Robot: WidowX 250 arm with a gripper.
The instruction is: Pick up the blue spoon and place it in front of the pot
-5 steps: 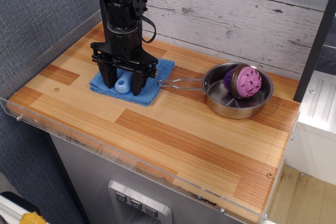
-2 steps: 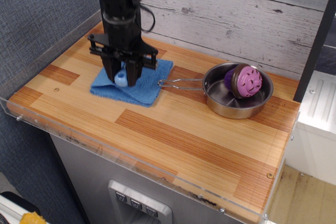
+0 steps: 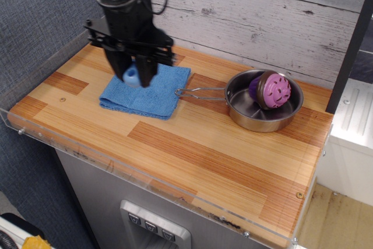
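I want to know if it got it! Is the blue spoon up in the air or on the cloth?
Up in the air. The gripper is shut on the blue spoon, holding it above the cloth.

Black gripper (image 3: 133, 74) with light-blue spoon (image 3: 131, 76) end. Blue cloth (image 3: 147, 92). Shiny silver pot (image 3: 263, 109) at 3 o'clock with purple and pink toy cupcake. Striped orange-brown wood table (image 3: 192, 144). Grey-white plank wall (image 3: 268, 10) at 12 o'clock.
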